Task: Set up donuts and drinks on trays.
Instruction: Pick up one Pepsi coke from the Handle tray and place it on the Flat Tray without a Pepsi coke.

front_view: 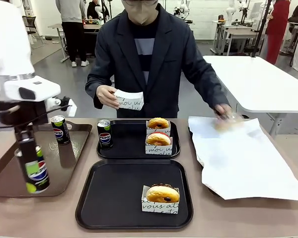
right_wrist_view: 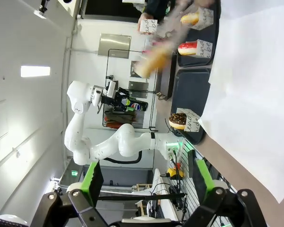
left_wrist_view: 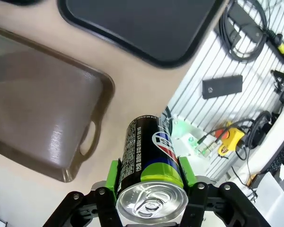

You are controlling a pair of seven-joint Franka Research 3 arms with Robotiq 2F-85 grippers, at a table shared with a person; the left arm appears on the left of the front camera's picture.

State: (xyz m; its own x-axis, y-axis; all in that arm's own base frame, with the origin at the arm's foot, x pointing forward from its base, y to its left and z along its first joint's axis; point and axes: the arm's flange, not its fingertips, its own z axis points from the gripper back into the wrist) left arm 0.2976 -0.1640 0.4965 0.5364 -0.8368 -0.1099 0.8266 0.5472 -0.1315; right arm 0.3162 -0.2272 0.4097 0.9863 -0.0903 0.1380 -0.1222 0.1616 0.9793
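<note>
Beige tabletop (front_view: 49, 213) between robot and person, with two black trays (front_view: 114, 198) in the middle, a brown tray (front_view: 5, 173) on the robot's left and white paper (front_view: 248, 163) on its right. The left gripper (left_wrist_view: 151, 189) has its green pads clamped on a Pepsi can (left_wrist_view: 149, 156), lifted above the brown tray's near end — a second can (front_view: 59, 129) stands on that tray and a third (front_view: 105, 134) at the far black tray's left edge. The near tray carries one sleeved donut (front_view: 162, 194), the far one two (front_view: 158, 131). The right gripper (right_wrist_view: 144, 182) hangs with jaws wide, empty. The person holds an empty sleeve (front_view: 129, 100); their other hand (front_view: 223, 113) blurs over the paper, perhaps with a donut.

I'd judge the can stiff but smooth and slippery, likely full and fairly heavy — best squeezed mid-body, upright. Donuts are soft, their glaze easily marred; take them by the paper sleeve.
</note>
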